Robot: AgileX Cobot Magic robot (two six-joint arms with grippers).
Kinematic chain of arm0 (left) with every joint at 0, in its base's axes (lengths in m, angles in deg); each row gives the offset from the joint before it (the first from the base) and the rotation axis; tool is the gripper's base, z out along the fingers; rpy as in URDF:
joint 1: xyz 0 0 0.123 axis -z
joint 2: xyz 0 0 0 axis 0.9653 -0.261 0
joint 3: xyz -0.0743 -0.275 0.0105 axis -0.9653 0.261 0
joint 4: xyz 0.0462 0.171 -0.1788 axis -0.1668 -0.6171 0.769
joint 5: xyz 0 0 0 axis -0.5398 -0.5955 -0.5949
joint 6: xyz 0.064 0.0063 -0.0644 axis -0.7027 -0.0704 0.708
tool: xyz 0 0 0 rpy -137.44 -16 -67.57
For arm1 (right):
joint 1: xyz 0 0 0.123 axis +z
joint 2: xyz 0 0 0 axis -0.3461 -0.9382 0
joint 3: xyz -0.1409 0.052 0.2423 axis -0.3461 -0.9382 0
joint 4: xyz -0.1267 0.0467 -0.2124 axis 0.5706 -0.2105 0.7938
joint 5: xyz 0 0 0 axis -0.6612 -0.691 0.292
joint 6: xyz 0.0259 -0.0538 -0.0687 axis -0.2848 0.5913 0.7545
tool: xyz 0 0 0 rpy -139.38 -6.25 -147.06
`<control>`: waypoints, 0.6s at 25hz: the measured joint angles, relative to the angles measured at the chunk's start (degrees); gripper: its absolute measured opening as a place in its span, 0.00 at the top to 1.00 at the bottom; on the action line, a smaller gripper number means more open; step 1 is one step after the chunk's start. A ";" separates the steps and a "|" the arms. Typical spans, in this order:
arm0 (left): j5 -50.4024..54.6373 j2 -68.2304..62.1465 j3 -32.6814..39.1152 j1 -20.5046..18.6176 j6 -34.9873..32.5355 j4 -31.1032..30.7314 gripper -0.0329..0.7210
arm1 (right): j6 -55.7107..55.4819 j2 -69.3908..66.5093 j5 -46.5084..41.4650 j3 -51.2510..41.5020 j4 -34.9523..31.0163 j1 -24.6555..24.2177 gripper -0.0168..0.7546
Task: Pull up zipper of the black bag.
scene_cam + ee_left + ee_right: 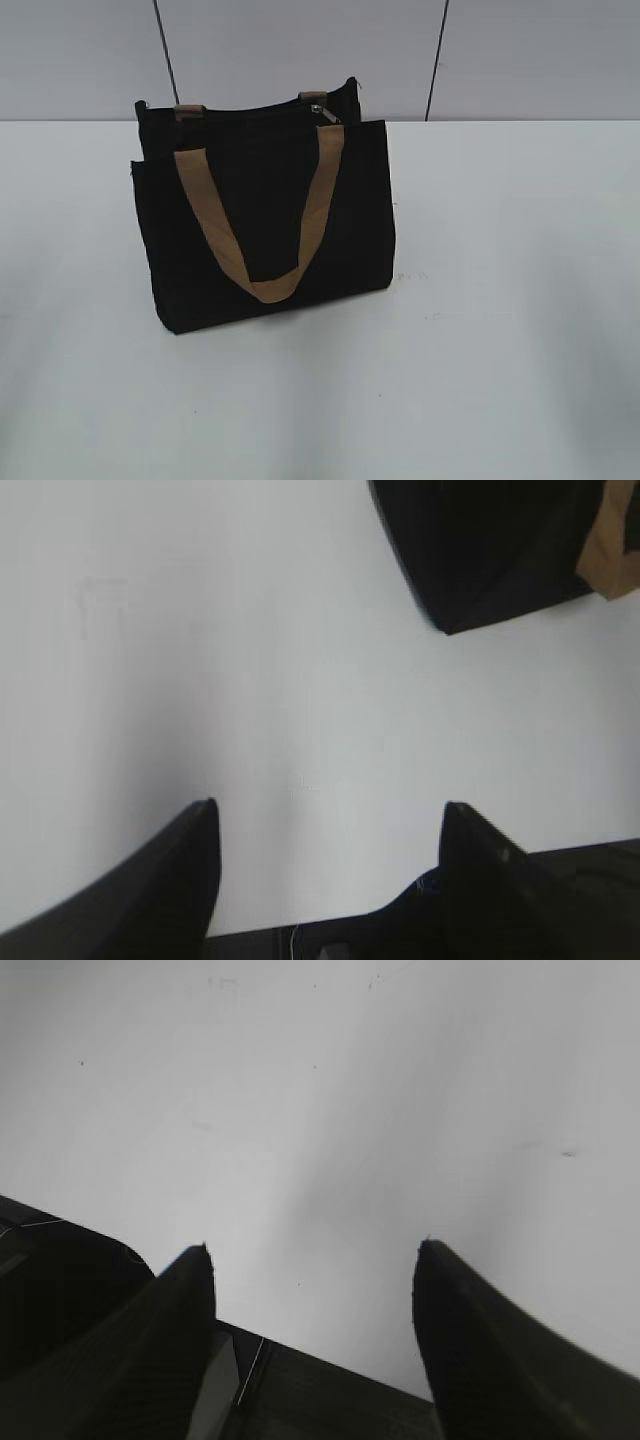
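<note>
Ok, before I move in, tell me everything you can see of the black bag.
The black bag is a boxy tote of dark fabric, standing upright on the white table, left of centre and near the back wall. A tan webbing handle hangs down over its front panel; the second handle shows only as short tan stubs at the top edge. A small silvery zipper sits toward the right end of the top. Nothing but the table touches it. The left wrist view catches one bottom corner; neither tool is near.

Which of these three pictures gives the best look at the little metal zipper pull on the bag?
The exterior view: the zipper shows at the black bag top edge, near the right handle. The left wrist view catches only a bag corner, and the right wrist view shows only table.
</note>
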 joint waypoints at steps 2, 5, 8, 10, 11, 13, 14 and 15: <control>0.05 3.50 2.28 0.00 0.00 0.61 0.28 | -0.05 5.64 0.77 -4.34 -0.07 0.00 0.35; 1.01 8.98 4.86 0.00 0.00 0.98 0.28 | -0.05 10.79 1.12 -8.27 -0.20 0.00 0.35; 1.90 14.23 6.79 0.00 0.00 1.03 0.28 | -0.10 15.59 1.19 -10.96 -0.37 0.00 0.35; 2.62 17.74 7.99 0.00 0.00 1.03 0.28 | -0.10 18.59 0.80 -12.48 -0.37 0.00 0.35; 2.89 19.37 8.10 0.00 0.00 1.03 0.28 | -0.10 19.67 0.45 -12.79 -0.37 0.00 0.35; 2.83 22.35 8.10 0.00 0.00 1.03 0.28 | -0.10 22.01 -0.45 -12.91 -0.37 0.00 0.35; 2.89 23.91 8.10 0.00 0.00 1.03 0.28 | -0.10 23.00 -1.06 -12.91 -0.43 0.00 0.35; 2.89 25.14 8.10 0.00 0.00 1.03 0.29 | -0.10 23.76 -1.66 -12.91 -0.43 0.00 0.35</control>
